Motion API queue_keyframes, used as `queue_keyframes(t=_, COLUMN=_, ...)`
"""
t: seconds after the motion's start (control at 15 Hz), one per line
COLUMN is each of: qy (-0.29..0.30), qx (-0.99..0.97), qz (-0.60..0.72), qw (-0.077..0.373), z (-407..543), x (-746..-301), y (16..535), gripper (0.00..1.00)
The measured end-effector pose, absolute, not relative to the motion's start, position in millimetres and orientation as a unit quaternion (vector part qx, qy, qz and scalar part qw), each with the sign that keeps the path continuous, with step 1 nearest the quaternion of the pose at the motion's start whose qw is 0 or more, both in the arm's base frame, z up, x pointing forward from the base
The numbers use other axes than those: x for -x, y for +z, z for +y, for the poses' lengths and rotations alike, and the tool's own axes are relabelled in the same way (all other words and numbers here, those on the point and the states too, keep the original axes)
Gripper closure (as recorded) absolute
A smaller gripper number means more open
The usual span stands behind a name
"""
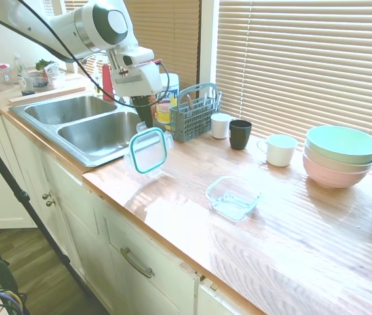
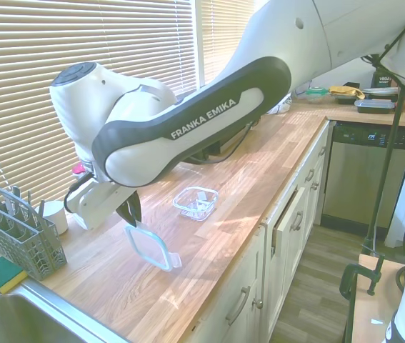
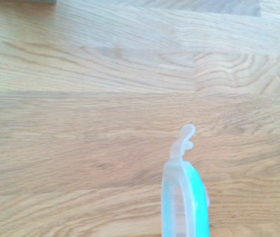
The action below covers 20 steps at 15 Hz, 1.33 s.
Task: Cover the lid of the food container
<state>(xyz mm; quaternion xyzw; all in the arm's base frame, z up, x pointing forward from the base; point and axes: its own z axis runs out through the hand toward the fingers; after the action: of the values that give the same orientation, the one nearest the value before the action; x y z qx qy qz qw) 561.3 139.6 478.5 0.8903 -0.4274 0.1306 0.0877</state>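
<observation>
The food container (image 1: pixel 233 197) lies nearest the camera in the first exterior view, an empty clear dish sitting flat on the wooden countertop (image 1: pixel 290 230), with nothing in or on it. Taking that dish as the landmark, the lid (image 1: pixel 148 150) hangs well apart from it, on the sink side, clear of the wood and standing on edge rather than flat. The gripper (image 2: pixel 129 212) comes down from above and its fingers pinch the lid's upper rim, so the whole teal-rimmed panel dangles below them; the wrist view shows the lid edge-on with a snap tab jutting out over bare wood.

The main risk, as I judge it, is the grip itself: a thin rim held at one edge can swing or slip as the arm travels toward the dish, and the lid could drop short of it. The tilt is the second hazard. If the lid reaches the dish upright, one edge would strike the glass rim and push the light dish across the counter. A snap tab could also catch the rim and leave the lid cocked. Beyond the dish, toward the blinds, stand a white mug (image 1: pixel 280 149) and stacked bowls (image 1: pixel 340 155), far enough to stay out of the path.
</observation>
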Motion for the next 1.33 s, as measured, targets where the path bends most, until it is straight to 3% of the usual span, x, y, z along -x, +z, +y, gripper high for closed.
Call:
queue_keyframes(t=0.73, qy=0.122, qx=-0.886, qz=-0.445, qw=0.053, z=22.6, x=-570.7, y=534.9, gripper=1.0)
queue_keyframes(t=1.33, qy=0.105, qx=-0.884, qz=-0.454, qw=0.044, z=-20.1, x=-578.5, y=536.4, gripper=1.0)
